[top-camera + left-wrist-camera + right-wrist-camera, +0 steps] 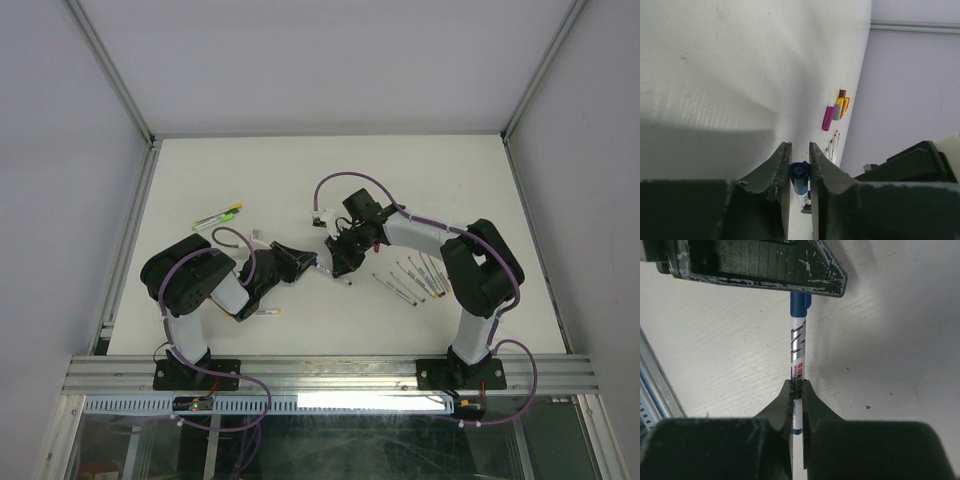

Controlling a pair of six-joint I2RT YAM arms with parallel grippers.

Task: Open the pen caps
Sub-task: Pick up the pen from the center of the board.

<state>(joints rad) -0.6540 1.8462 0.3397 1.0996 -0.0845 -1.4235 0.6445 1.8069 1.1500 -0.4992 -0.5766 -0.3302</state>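
Pen caps: one blue cap (799,172) is being worked at mid-tabletop, still seated on its pen (798,345); the others lie loose off to the right.

Tabletop (330,170): white and flat, with pale walls on three sides.

Left arm (190,280): folded low and reaching right toward the centre. Right arm (480,270): arched over and reaching left. The two meet tip to tip at about the middle of the tabletop.

Left end effector (800,150): jaws narrow. The blue cap fills the gap between them, and both fingers (782,170) look to be against its sides. In the left wrist view the cap is seen end-on.

Right end effector (797,385): jaws pinched nearly together and clamped on the barrel of the pen, toward its back end.

The pen is white-grey with printed markings. It spans straight from the right jaws to the left ones, raised off the tabletop. Its capped end disappears under the left fingers in the right wrist view.

Pen row (410,280): several slim pens lie side by side on the tabletop, just left of the right arm.

Far pens (220,215): a few with green and yellow ends, near the left edge and well apart from the grip.

Single pen (268,312): lies beside the left arm.

Loose caps (835,110): a small cluster of purple, grey, yellow, orange and maroon, touching or nearly so, just beyond the pen row as seen from the left wrist.
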